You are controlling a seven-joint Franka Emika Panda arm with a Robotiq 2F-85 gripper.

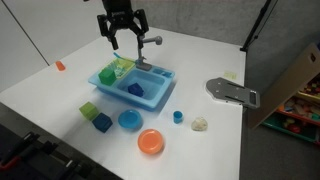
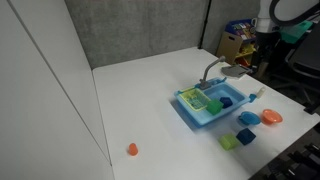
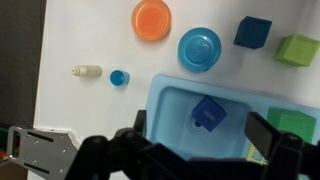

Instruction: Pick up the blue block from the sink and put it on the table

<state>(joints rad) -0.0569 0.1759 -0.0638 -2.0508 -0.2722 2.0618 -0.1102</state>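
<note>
The pincer (image 1: 126, 44) gapes wide above the one sink (image 3: 165, 86), which holds one blue block (image 3: 209, 114).

This looks like a robotics lab or office workroom, not a home. A large white table (image 1: 60, 90) stands against a grey fabric-like partition (image 2: 140, 30). A cardboard box (image 1: 293, 80) and cluttered storage (image 1: 300, 112) sit just beside the table's edge. On the table, a toy sink (image 1: 135, 85) and plastic blocks (image 1: 90, 110) are laid out like test props.
</note>
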